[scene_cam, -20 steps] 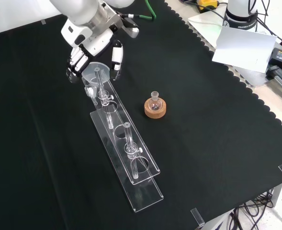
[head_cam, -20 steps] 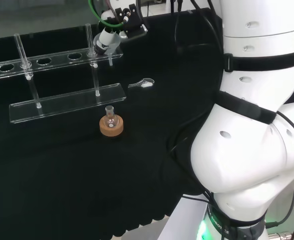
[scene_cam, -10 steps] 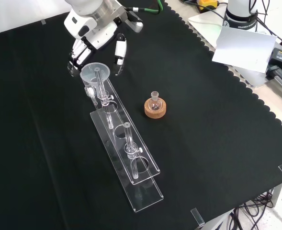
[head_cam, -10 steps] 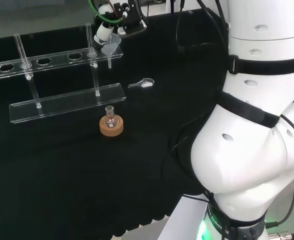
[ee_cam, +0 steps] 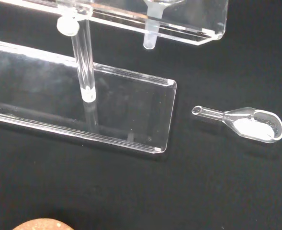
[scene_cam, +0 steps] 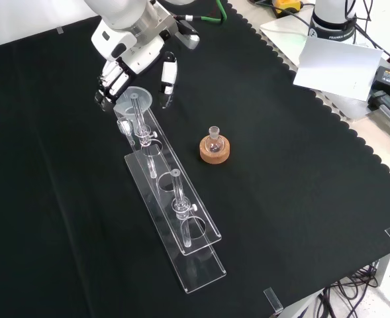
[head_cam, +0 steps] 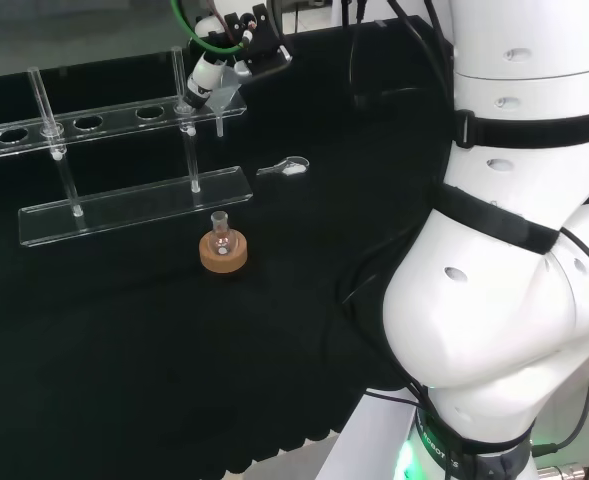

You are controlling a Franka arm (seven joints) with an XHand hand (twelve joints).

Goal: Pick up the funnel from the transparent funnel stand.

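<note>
The clear funnel [scene_cam: 132, 101] sits in the end hole of the transparent stand [scene_cam: 181, 225], its stem [ee_cam: 150, 38] poking down through the upper shelf. My hand [scene_cam: 132, 50] hangs right over that end of the stand. Its fingers [scene_cam: 108, 86] are at the funnel's left rim in the front view. The thumb [scene_cam: 166, 76] stands straight on the right, a gap away from the rim. In the head view the hand [head_cam: 206, 72] covers most of the funnel [head_cam: 220, 103]. Nothing is clasped; the hand is open.
A small flask on a cork ring [scene_cam: 214, 148] stands right of the stand in the front view. A glass spoon [ee_cam: 248, 123] with white powder lies on the cloth near the stand's base plate [ee_cam: 126, 115]. Upright glass rods [scene_cam: 176, 189] rise from the stand.
The hand rose slightly, then came back down over the funnel, with the thumb a little farther out. The funnel has stayed in its hole.
</note>
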